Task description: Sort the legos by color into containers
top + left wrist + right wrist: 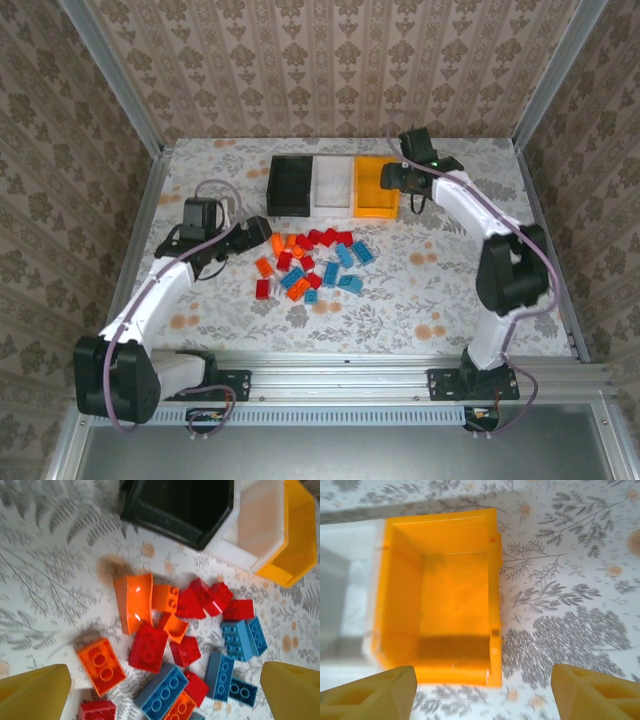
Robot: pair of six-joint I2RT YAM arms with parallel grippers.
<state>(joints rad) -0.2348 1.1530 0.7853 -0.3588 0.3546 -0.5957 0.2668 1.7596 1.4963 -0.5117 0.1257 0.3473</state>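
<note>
Logged three bins in a row at the far side of the floral table point(420, 290): black bin point(290, 208) on the left, white bin point(333, 206) in the middle, orange-yellow bin point(375, 210) on the right, walls touching.

Found the legos point(310, 262) in a loose pile on the tabletop, on the near side of the bins and apart from them. Red and orange mostly toward the left and far side, blue toward the right.

Picked out in the left wrist view: an orange curved piece point(132, 602), an orange brick point(101, 666) lying a little off the pile's left, a red brick point(148, 647), a long blue brick point(162, 692).

Placed the left gripper point(262, 233) just beside the pile's left edge, jaws spread wide, holding nothing. Yellow fingers point(35, 692) at both bottom corners of its wrist view, bricks between them. It is well above the table.

Placed the right gripper point(390, 178) at the right side of the orange-yellow bin, jaws likewise parted wide and bare. Yellow fingertips point(370, 692) low in its wrist view, either side of the bin's short wall, looking down into the bin.
</note>
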